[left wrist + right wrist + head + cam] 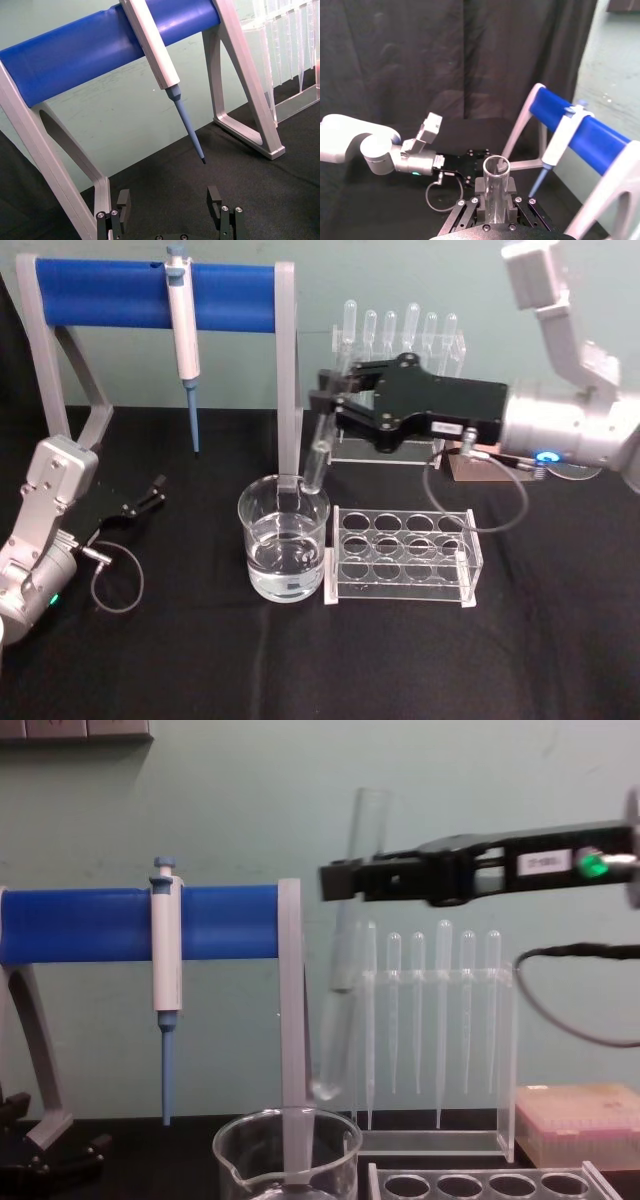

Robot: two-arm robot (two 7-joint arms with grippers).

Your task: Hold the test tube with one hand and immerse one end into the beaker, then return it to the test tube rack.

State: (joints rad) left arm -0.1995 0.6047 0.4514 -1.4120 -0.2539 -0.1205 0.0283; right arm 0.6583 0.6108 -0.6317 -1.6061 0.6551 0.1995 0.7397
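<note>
Because the test tube hangs tilted rather than upright, with its rounded end just above the far rim of the beaker and not yet in the water, we see that rim as the first hazard. A straight drop from here could set glass on glass instead of clearing into the opening. The right gripper has its jaws closed on the tube's upper part, well above the surface, so we expect the long free length below to swing wide with any small turn of the wrist. Just left of the tube stands the grey post of the pipettor stand, and a drift to the left could knock the tube against it. We judge the smooth glass could also slip in the grip if its end is pressed onto the beaker's bottom. Just right of the beaker sits the clear rack, whose narrow holes would punish a tilted return. The left gripper rests at the left on the surface, jaws open and empty.
</note>
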